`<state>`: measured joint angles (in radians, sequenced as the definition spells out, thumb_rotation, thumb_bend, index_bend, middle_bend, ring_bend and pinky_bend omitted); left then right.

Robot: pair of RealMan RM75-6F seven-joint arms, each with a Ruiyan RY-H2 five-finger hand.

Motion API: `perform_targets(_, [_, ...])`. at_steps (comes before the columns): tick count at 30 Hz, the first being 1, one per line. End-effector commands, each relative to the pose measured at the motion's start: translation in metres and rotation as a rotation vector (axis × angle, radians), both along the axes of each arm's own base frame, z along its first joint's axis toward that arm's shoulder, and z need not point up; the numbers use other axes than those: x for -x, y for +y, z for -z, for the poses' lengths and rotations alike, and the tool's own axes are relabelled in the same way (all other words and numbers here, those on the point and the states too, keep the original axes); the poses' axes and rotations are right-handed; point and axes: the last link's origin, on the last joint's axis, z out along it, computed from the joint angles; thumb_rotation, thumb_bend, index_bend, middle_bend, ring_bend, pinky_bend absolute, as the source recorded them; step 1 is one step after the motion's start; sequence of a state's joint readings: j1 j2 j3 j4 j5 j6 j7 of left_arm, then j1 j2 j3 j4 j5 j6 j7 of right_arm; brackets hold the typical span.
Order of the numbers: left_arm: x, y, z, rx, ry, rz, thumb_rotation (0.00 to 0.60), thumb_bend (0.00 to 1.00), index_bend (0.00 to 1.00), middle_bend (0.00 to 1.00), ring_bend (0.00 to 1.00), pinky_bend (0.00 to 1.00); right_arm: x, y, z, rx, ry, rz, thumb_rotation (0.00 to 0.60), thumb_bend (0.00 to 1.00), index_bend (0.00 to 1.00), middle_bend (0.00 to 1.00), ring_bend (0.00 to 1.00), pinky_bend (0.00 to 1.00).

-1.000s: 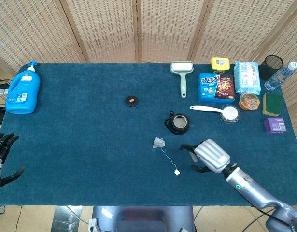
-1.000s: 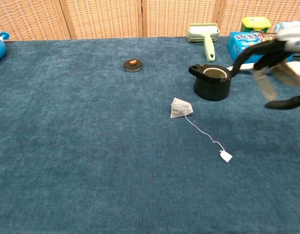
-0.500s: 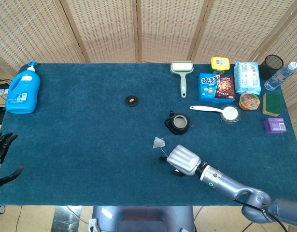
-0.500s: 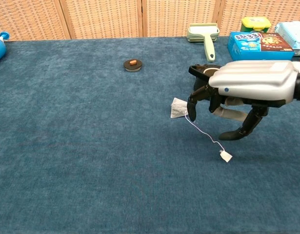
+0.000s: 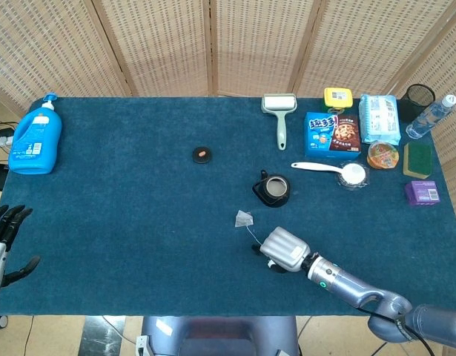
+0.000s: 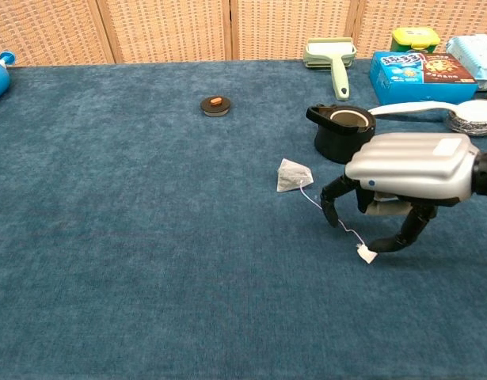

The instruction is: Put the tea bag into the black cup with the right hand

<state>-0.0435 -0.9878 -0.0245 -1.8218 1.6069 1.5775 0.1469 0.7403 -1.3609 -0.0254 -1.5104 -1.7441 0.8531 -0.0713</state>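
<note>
The tea bag (image 5: 245,218) (image 6: 293,175) lies flat on the blue cloth, its string trailing toward me to a white paper tag (image 6: 367,254). The black cup (image 5: 274,190) (image 6: 345,133) stands upright just behind it, uncovered. My right hand (image 5: 285,249) (image 6: 405,174) hovers palm down over the string's near end. Its fingers are apart and curve down to the cloth on either side of the string, one fingertip (image 6: 389,244) right beside the tag. It holds nothing. My left hand (image 5: 5,230) hangs at the table's left front edge with its fingers spread and nothing in them.
A small black lid (image 5: 202,154) lies left of the cup. Behind the cup are a lint roller (image 5: 279,111), a blue cookie box (image 5: 332,133) and a white spoon (image 5: 331,169). A blue detergent bottle (image 5: 36,137) stands at the far left.
My right hand has swung in from the right to over the string, then dropped lower and nearer to the tag. Tea bag, cup and left hand have stayed where they were.
</note>
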Motion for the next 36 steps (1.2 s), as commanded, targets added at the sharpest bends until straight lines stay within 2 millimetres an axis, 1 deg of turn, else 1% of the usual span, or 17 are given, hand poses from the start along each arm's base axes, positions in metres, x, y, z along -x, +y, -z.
perform_targets(1, [0.000, 0.000, 0.000, 0.000, 0.000, 0.000, 0.600, 0.24, 0.13, 0.12, 0.07, 0.11, 0.005, 0.002, 0.003, 0.000, 0.017, 0.001, 0.600, 0.33, 0.42, 0.94, 1.00, 1.00])
perform_targets(13, [0.000, 0.000, 0.001, 0.001, 0.001, -0.002, 0.600, 0.24, 0.13, 0.12, 0.07, 0.11, 0.017, 0.007, 0.005, 0.010, 0.023, 0.012, 0.600, 0.35, 0.43, 0.94, 1.00, 1.00])
perform_targets(22, [0.001, 0.000, 0.001, 0.000, 0.001, -0.004, 0.600, 0.24, 0.13, 0.12, 0.07, 0.11, 0.022, 0.007, 0.008, 0.016, 0.025, 0.025, 0.600, 0.37, 0.44, 0.94, 1.00, 1.00])
perform_targets(36, [0.000, 0.001, 0.001, 0.000, 0.002, -0.002, 0.600, 0.24, 0.13, 0.12, 0.07, 0.11, 0.032, 0.008, 0.007, 0.024, 0.039, 0.042, 0.600, 0.37, 0.44, 0.94, 1.00, 1.00])
